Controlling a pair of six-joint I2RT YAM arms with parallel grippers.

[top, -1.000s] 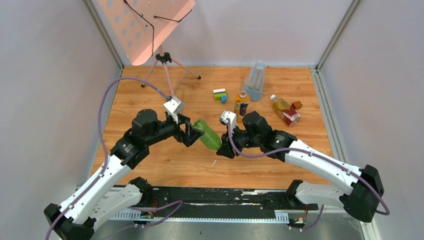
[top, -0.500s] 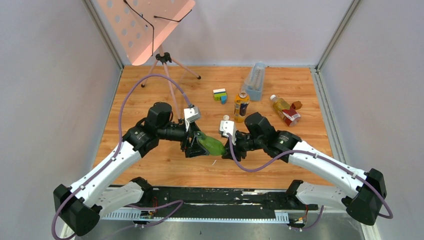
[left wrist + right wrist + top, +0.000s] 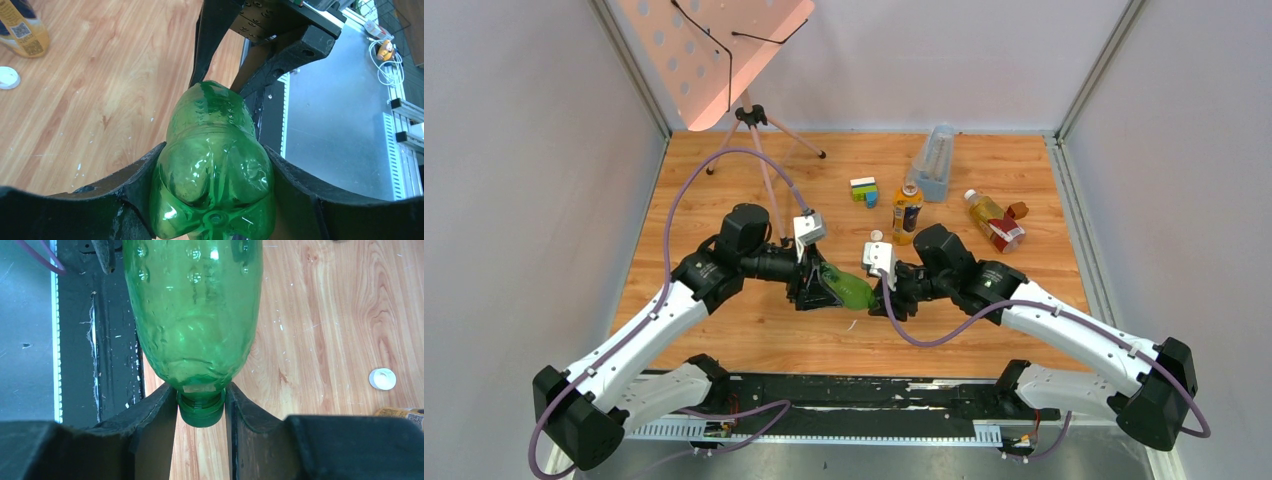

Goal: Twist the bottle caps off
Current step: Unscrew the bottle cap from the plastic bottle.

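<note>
A green bottle (image 3: 846,290) hangs above the table between my two grippers, lying nearly level. My left gripper (image 3: 817,289) is shut on its base; in the left wrist view both fingers press the sides of the green bottle (image 3: 215,125). My right gripper (image 3: 200,396) is shut on the green cap (image 3: 201,412), which sits on the bottle's neck. A loose white cap (image 3: 876,236) lies on the wood. An amber bottle with a yellow label (image 3: 907,210) stands behind it. Another amber bottle with a red label (image 3: 994,222) lies at the right, with a white cap on it.
A clear bluish container (image 3: 932,160) stands at the back. Multicoloured toy bricks (image 3: 864,190) lie to its left, and a reddish-brown block (image 3: 1018,210) lies by the lying bottle. A tripod (image 3: 754,130) with a pink perforated board stands back left. Grey walls enclose the wooden table (image 3: 724,330).
My left arm swung right and down beside the green bottle, and its jaws narrowed onto the bottle's base. The bottle turned a little. The right gripper kept its hold on the cap.
</note>
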